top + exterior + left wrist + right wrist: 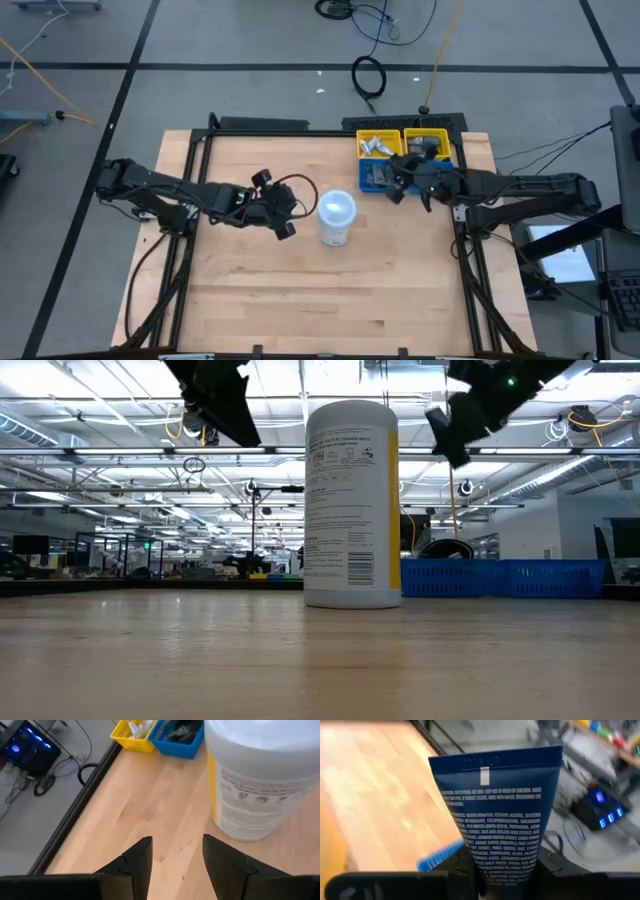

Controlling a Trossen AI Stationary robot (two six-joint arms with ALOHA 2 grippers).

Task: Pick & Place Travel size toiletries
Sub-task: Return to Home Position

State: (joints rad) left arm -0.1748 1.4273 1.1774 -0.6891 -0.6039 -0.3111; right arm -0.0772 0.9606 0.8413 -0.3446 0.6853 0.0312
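My right gripper (404, 182) hovers above the blue bin (372, 184) at the table's far right, shut on a dark blue toiletry tube (500, 815) with white print. More toiletries lie in the bins: pale tubes (374, 146) in the yellow bin (432, 135) and dark items (175, 731) in the blue one. My left gripper (177, 855) is open and holds nothing, raised over the table just left of the white tub (337, 218). The tub stands upright on its base at mid-table. My right gripper pinches the dark blue tube between its two fingers (547, 865) at the tube's narrow end (502, 870). The flat crimped end (495, 762) sticks out past the fingertips. The tube is lifted clear, above the blue bin's rim (437, 857).
The white tub (350, 500) with its pale blue lid stands between the two arms. The yellow and blue bins sit with yellow behind blue at the far right edge. Bare wood (330, 300) spreads over the near half of the table. Cables lie on the floor beyond it.
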